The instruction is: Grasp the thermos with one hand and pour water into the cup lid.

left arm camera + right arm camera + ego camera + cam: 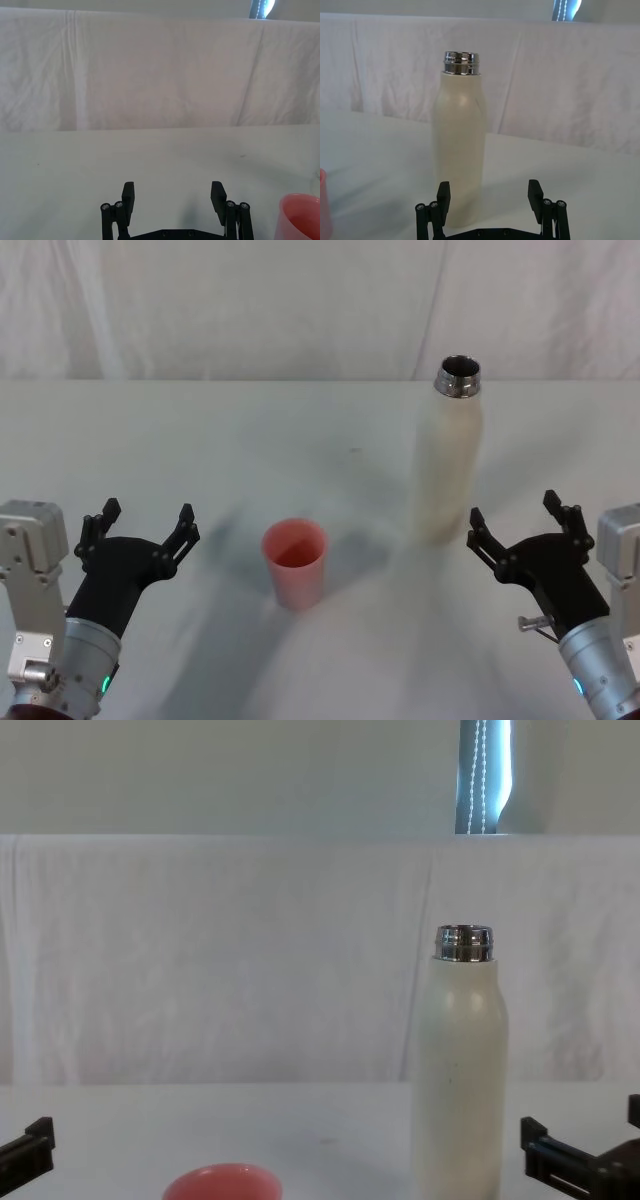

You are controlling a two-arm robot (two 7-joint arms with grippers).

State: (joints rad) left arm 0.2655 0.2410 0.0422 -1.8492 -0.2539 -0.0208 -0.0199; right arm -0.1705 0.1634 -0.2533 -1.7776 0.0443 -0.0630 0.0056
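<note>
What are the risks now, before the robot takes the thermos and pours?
The thermos is tall, narrow and uncapped; a push from the open right gripper, close beside it, might tip it and spill. The cup lid is small and stands free, so the stream may miss it. The left gripper waits open.

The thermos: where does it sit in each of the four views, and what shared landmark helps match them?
Head view: the thermos stands upright, right of centre, just beyond the right gripper.
Left wrist view: not in it.
Right wrist view: near centre, beyond the open fingers.
Chest view: right of centre, upright, silver neck uppermost.
Shared landmark: the cup lid, on the table to the thermos's left.
</note>
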